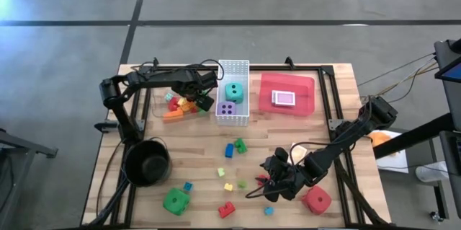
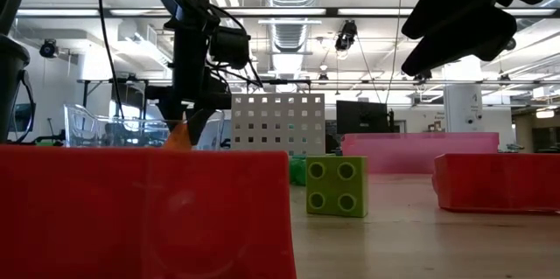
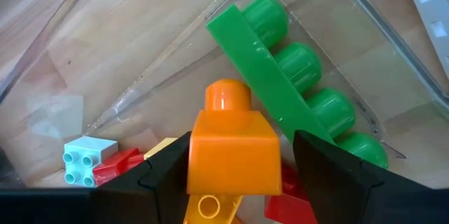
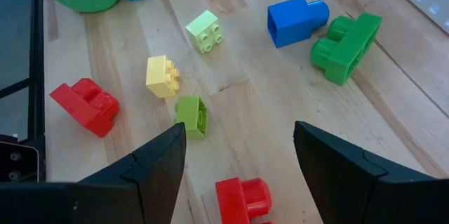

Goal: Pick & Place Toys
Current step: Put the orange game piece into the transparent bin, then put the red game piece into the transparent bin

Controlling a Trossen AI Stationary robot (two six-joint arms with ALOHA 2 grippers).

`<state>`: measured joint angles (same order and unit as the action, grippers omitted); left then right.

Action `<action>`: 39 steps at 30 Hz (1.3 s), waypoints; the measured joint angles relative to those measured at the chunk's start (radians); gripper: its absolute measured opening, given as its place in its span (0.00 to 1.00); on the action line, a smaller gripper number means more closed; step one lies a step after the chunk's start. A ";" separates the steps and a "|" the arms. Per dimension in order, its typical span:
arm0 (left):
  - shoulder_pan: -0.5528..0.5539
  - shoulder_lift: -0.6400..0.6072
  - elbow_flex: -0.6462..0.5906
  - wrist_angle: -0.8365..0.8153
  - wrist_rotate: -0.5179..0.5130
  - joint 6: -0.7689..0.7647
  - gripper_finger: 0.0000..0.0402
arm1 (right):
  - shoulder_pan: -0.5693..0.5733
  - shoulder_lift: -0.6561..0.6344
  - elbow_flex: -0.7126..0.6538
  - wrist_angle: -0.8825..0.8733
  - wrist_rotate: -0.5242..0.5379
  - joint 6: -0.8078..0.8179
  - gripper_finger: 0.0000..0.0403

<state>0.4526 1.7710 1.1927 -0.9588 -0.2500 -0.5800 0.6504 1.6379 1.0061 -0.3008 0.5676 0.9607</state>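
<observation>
Left gripper [image 1: 204, 93]: seen upper left of centre in high view, beside white basket [image 1: 233, 117], over brick pile; fingers spread, orange brick [image 3: 233, 147] sits between them, contact can't be told
Green brick [image 3: 295, 87]: long, tilted, just behind orange one in clear tray [image 3: 365, 34]
Right gripper [image 1: 277, 179]: lower right of centre, fingers parted, nothing held, above scattered bricks
Small bricks: yellow [image 4: 162, 76], lime [image 4: 191, 116], red [image 4: 84, 105], blue [image 4: 295, 20] on wood in front of it
Dice: teal [image 1: 233, 91] & purple [image 1: 227, 109] in basket; green [image 1: 176, 201] lower left; red [image 1: 317, 200] lower right
Card pack [image 1: 284, 99]: lying in red tray [image 1: 306, 86], upper right
</observation>
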 joint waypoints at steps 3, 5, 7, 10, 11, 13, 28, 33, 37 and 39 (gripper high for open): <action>0.000 0.000 0.000 0.000 0.000 0.004 0.60 | 0.000 0.000 0.000 0.000 0.000 -0.003 0.63; 0.000 0.000 0.000 -0.003 0.005 0.004 0.60 | 0.000 0.000 0.000 0.000 0.000 -0.003 0.63; 0.000 0.000 0.003 -0.014 0.011 0.004 0.60 | 0.000 0.000 0.000 0.000 0.000 -0.003 0.63; 0.000 0.000 0.024 -0.040 0.015 0.007 0.60 | 0.000 0.000 0.000 0.000 0.000 -0.003 0.63; 0.000 0.000 0.036 -0.056 0.016 0.007 0.60 | 0.000 0.000 0.000 0.000 0.000 -0.003 0.63; 0.000 0.000 0.055 -0.083 0.015 0.009 0.60 | 0.000 0.000 0.000 0.000 0.000 -0.003 0.63; -0.002 -0.033 0.052 -0.085 0.019 0.004 0.60 | 0.000 0.000 0.000 0.000 -0.024 -0.003 0.63; -0.007 -0.053 0.052 -0.097 0.018 0.004 0.60 | 0.000 0.000 0.000 0.000 -0.027 -0.003 0.63; -0.042 -0.054 0.052 -0.129 0.019 0.037 0.60 | 0.000 0.000 0.000 -0.001 -0.024 -0.012 0.63; -0.068 -0.054 0.052 -0.158 0.019 0.053 0.60 | 0.000 0.000 0.000 -0.001 -0.022 -0.016 0.63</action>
<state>0.3850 1.7172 1.2449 -1.1164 -0.2310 -0.5270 0.6505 1.6376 1.0061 -0.3016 0.5461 0.9452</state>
